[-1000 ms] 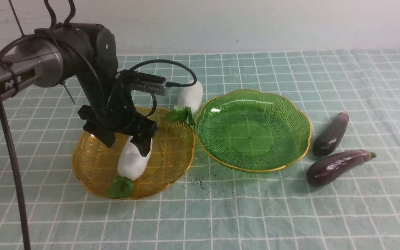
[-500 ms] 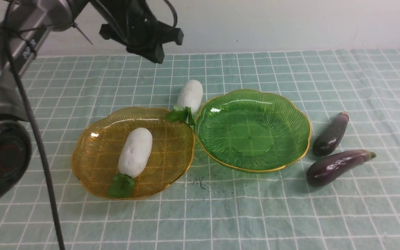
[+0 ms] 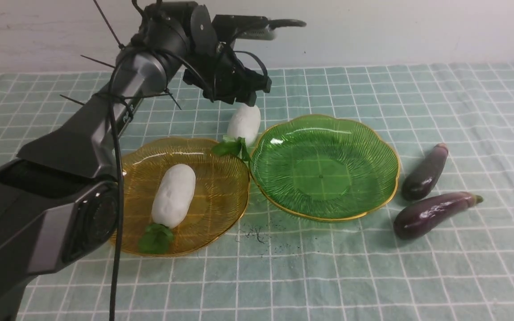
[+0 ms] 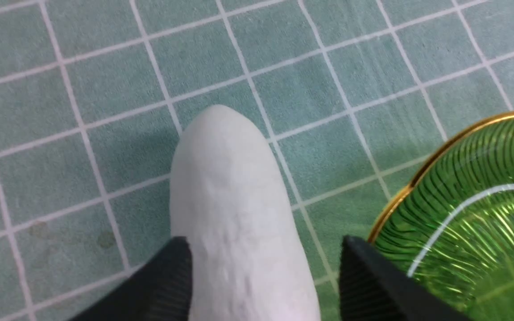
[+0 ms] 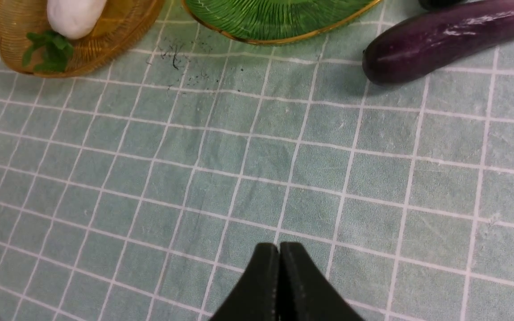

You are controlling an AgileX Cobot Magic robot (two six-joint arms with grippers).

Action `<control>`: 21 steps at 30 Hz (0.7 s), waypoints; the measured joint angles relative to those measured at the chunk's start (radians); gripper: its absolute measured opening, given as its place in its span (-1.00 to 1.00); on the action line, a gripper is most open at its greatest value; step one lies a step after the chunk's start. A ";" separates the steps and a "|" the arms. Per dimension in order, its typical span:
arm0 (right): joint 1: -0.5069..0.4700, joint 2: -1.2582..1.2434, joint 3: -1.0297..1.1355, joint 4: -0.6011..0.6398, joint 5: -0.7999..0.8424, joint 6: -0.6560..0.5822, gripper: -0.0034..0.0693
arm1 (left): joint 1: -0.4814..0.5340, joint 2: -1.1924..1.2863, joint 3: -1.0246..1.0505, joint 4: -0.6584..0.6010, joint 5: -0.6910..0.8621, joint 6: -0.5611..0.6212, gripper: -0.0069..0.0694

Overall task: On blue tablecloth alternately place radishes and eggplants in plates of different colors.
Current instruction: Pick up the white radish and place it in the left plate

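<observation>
Two claws are seen: left claw (image 4: 263,244) released above a radish (image 4: 234,209) by the green plate (image 4: 471,178), right claw (image 5: 279,250) clenched empty; arm lettering (image 3: 127,118) cannot be read.

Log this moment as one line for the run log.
left gripper open above far radish | other radish in amber plate | green plate empty | right gripper shut
</observation>
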 joint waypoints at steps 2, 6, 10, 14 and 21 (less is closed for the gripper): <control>0.000 0.000 0.000 0.000 0.002 0.001 -0.95 | 0.000 0.009 0.000 0.007 -0.019 0.000 0.60; 0.000 0.000 0.000 0.000 0.002 0.001 -0.95 | 0.000 0.039 -0.003 0.010 -0.042 0.000 0.91; 0.000 0.000 0.000 0.000 0.002 0.001 -0.95 | 0.000 0.071 -0.003 0.012 -0.053 -0.001 0.97; 0.000 0.000 0.000 0.000 0.009 0.001 -0.95 | 0.000 0.099 -0.003 0.013 -0.085 -0.010 0.96; 0.000 0.000 0.000 0.000 0.016 0.001 -0.95 | 0.000 0.118 -0.003 0.010 -0.094 -0.046 0.81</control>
